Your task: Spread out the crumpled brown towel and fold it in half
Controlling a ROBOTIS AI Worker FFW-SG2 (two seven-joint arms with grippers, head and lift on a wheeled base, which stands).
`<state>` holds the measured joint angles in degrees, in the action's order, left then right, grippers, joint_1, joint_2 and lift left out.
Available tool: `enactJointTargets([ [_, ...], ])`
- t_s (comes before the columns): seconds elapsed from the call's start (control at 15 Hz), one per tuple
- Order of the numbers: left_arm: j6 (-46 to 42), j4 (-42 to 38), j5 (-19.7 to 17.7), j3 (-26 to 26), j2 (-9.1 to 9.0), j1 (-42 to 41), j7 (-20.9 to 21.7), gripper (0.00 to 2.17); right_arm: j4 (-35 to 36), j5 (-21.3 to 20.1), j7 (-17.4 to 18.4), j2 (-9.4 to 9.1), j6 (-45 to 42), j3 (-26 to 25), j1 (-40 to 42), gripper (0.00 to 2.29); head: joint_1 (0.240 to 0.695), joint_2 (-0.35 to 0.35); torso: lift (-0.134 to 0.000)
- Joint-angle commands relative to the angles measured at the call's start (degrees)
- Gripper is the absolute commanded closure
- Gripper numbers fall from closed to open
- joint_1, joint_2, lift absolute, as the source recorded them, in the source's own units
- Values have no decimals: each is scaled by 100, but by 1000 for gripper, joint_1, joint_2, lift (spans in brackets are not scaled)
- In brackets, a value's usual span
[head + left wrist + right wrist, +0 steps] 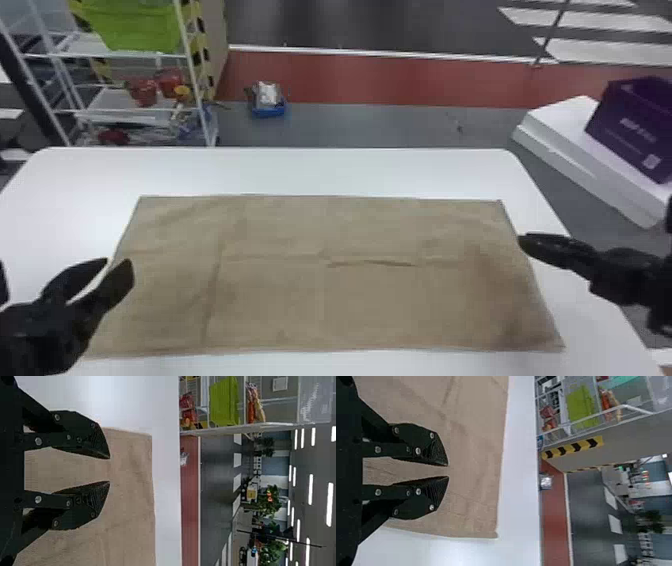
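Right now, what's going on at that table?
The robot has a brown towel lying flat on the white table, with some creases still in it. Nothing is being held: the left gripper is open by the towel's left edge, and the right gripper is slightly open by its right edge. So it looks spread out; I can't tell whether it's one layer or already doubled.

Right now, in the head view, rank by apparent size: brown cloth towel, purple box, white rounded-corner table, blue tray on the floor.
1. white table, by its outline
2. brown towel
3. purple box, cut off by the view's edge
4. blue tray
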<state>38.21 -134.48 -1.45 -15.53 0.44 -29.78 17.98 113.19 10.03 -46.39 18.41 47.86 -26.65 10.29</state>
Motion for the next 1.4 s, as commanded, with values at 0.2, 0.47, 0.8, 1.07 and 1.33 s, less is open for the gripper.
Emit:
enactJointTargets([
  [0.2,42,1714,215,-20,44,2169,548,93,-2258,-89,-125,49,-2944,196,-1495,265,695,-109,-123],
  [0.47,42,3173,514,112,369,3417,557,87,-3040,-959,-160,225,-2205,688,-2435,90,695,-100,-123],
  [0.8,429,4474,848,340,712,4498,768,87,-3216,-1531,-511,242,-1432,916,-2989,103,676,-72,-123],
  [1.07,1115,5195,1147,419,967,5035,1102,90,-3172,-1487,-687,269,-1309,890,-3007,147,678,-55,-123],
  [1.33,1273,6065,1156,428,1116,5580,1295,83,-3128,-1478,-775,286,-1309,916,-2989,147,687,-42,-123],
])
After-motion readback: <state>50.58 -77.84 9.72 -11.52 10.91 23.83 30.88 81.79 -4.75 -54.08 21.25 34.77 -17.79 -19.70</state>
